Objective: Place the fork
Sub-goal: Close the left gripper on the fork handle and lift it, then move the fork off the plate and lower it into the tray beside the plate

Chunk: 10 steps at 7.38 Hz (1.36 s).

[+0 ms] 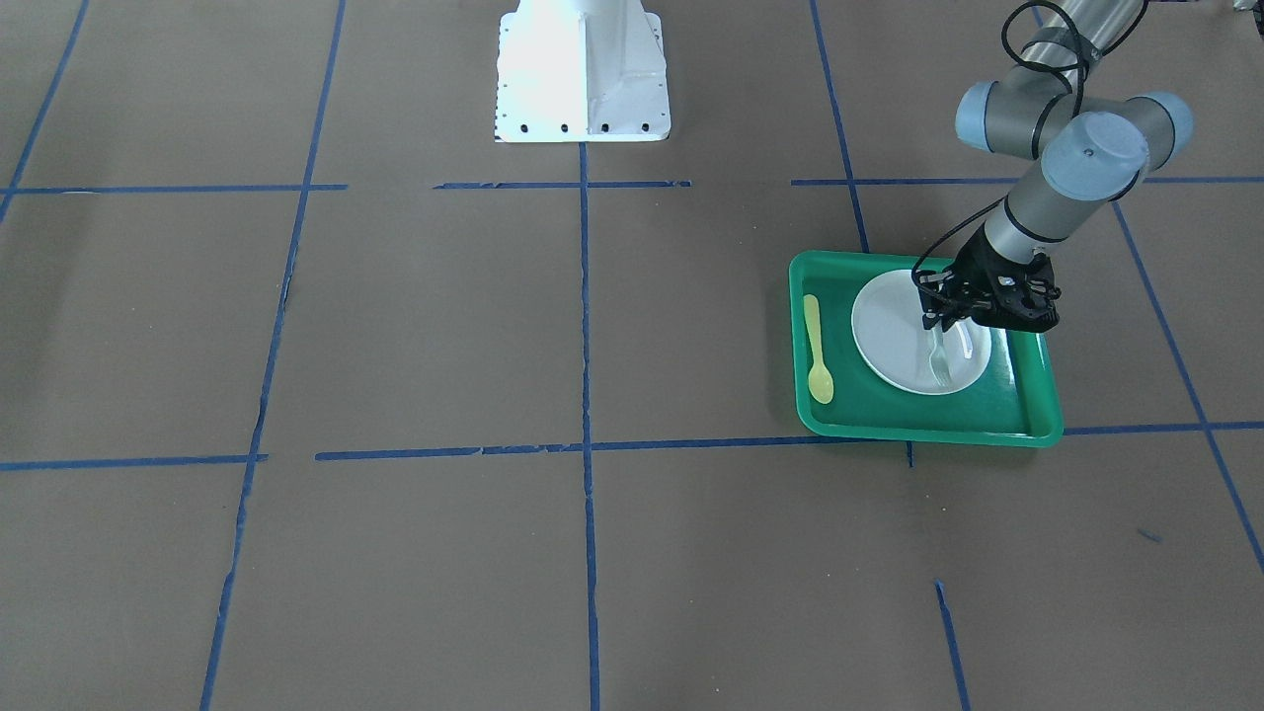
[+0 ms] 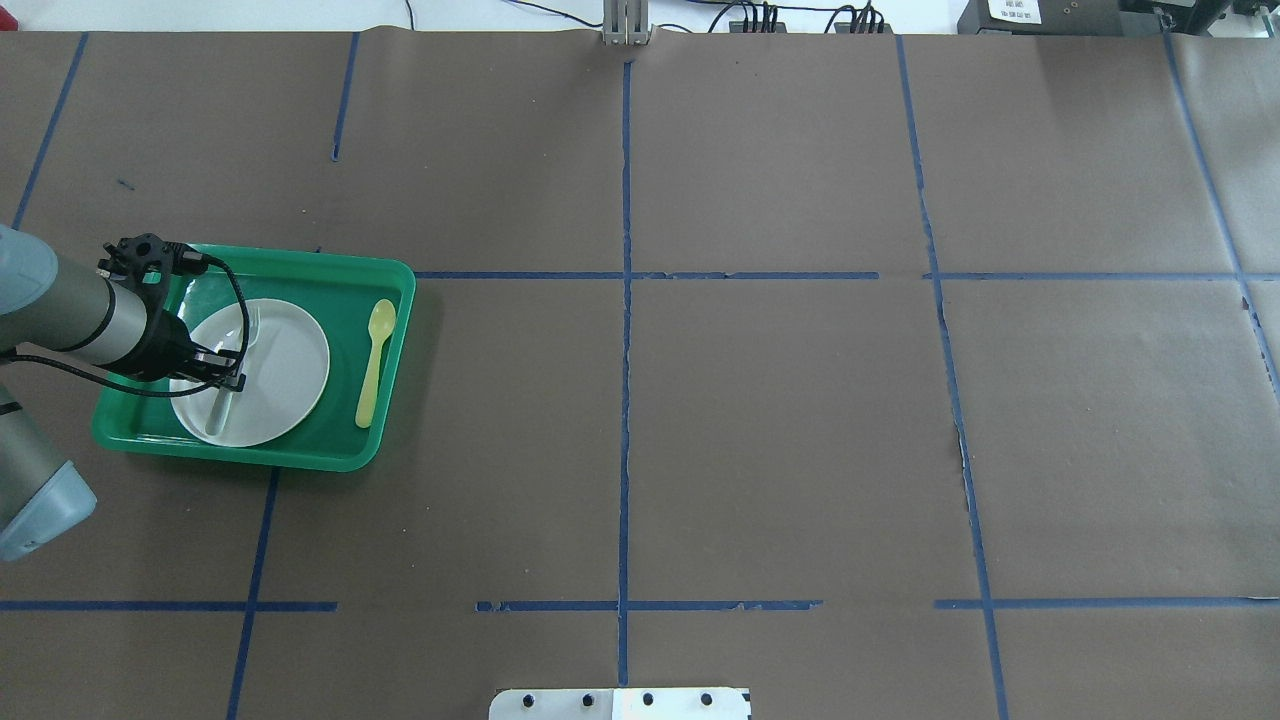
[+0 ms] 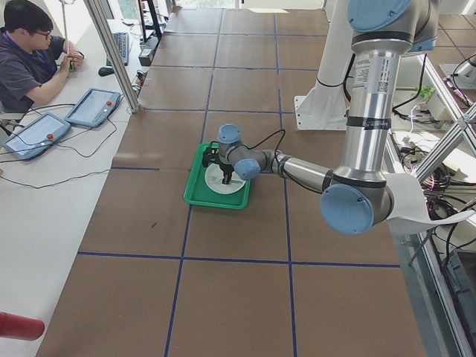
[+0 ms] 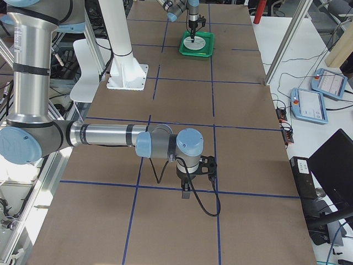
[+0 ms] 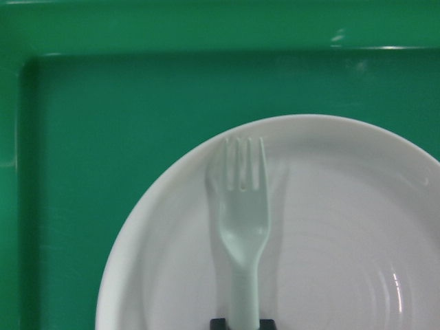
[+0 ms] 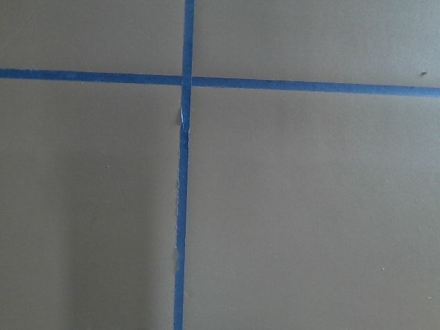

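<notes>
The pale grey-white fork (image 5: 240, 227) lies along the white plate (image 5: 344, 240), tines pointing at the plate's rim. The plate sits in the green tray (image 5: 103, 137). My left gripper (image 5: 242, 323) is low over the plate with its dark fingertips closed on the fork's handle. In the overhead view the left gripper (image 2: 228, 372) sits over the middle of the fork (image 2: 250, 330), on the left part of the plate (image 2: 290, 370). My right gripper (image 4: 186, 194) shows only in the exterior right view, over bare table; I cannot tell if it is open or shut.
A yellow-green spoon (image 2: 375, 360) lies in the tray (image 2: 300, 455) to the right of the plate. The white robot base (image 2: 620, 703) stands at the near middle edge. Blue tape lines cross the brown table cover. An operator (image 3: 30, 59) sits at a side desk.
</notes>
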Tool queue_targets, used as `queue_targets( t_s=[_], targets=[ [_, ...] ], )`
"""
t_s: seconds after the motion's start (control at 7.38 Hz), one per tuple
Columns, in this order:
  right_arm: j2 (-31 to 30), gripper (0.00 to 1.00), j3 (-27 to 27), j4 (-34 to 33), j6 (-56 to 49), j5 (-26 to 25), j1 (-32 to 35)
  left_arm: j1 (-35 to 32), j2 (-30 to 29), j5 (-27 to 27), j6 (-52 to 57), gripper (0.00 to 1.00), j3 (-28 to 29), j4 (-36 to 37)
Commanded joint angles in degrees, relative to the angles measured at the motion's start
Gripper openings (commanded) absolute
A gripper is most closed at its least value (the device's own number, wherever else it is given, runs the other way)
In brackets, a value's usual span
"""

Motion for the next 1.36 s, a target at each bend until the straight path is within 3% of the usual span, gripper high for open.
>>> queue_targets(
  t_s=[0.0,0.41,1.08,1.22],
  targets=[
    [0.0,1.0,0.0,0.0,0.0,0.0,0.0,-6.2,0.0,-2.6,0.6,0.0,-0.6,1.7],
    [0.0,1.0,0.0,0.0,0.0,0.0,0.0,-8.7,1.1,-2.0,6.8,0.0,0.5,2.2],
    [0.0,1.0,0.1,0.0,0.0,0.0,0.0,-8.2,1.2,-2.2,6.3,0.0,4.9,1.9],
    [0.0,1.0,0.0,0.0,0.0,0.0,0.0,-8.2,1.1,-2.2,6.5,0.74,4.7,1.8]
  ],
)
